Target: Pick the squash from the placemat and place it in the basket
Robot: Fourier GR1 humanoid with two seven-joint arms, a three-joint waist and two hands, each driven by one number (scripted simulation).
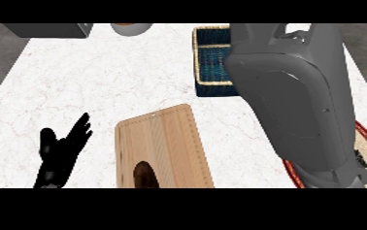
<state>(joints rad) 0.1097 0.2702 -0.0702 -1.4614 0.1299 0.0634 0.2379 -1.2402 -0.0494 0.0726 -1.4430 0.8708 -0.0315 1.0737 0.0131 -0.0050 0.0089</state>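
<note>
The dark blue woven basket [211,61] with a tan rim stands at the back right of the counter. My right forearm [297,103] fills the right side and covers the basket's right part. Only a red edge of the placemat [292,172] shows beside that forearm at the lower right. The squash is hidden from view, and so is my right hand. At the lower left my left hand [61,154] rests open with its fingers pointing up, holding nothing.
A wooden cutting board [163,141] lies in the lower middle with a dark brown object [147,175] on its near end. A pale bowl [131,28] and a grey box [50,30] sit at the back edge. White marble counter [108,78] spreads between them.
</note>
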